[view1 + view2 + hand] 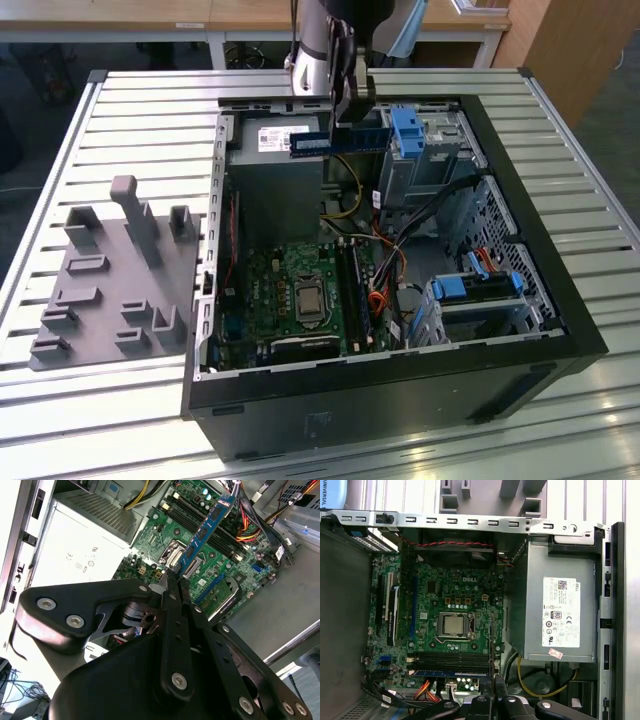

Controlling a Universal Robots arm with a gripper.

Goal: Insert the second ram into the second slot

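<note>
The gripper (pixel 350 118) is clamped on the second ram (pixel 335 142), pinching the blue stick by its upper edge so that it hangs level directly beneath the fingers. In the second wrist view the stick (pixel 207 530) juts straight out from the gripper's tip (pixel 172 580). The ram is held in the air above the open computer case (pixel 400 370), well apart from the dark memory slots (pixel 352 285) on the motherboard (pixel 290 290) far below the gripper. The case lies on the slatted bench (pixel 140 120).
</note>
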